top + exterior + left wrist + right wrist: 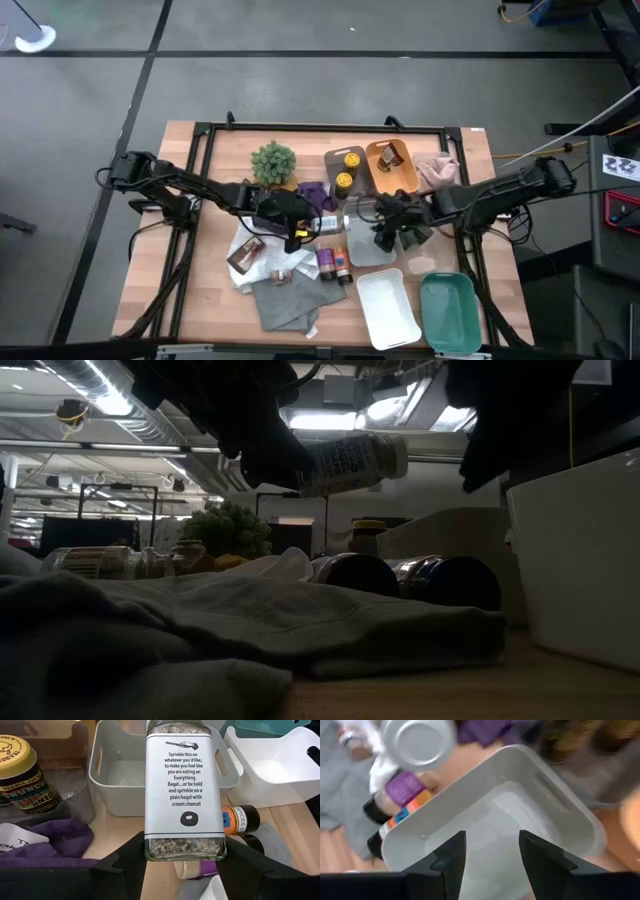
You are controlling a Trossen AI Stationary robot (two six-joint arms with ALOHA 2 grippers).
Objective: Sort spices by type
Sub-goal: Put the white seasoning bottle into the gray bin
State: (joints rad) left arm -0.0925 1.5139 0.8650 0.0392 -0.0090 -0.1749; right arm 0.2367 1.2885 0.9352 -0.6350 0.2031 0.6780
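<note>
Bagel-seasoning jar held in left gripper, lifted beside grey tray's rim; right gripper open above it.

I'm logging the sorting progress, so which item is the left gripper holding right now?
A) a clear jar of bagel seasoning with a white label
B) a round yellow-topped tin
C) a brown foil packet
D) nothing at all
A: in the left wrist view the left gripper clamps the seasoning jar at its base, its white label reading about sprinkling on a bagel; the low view shows it lifted above the table.
</note>
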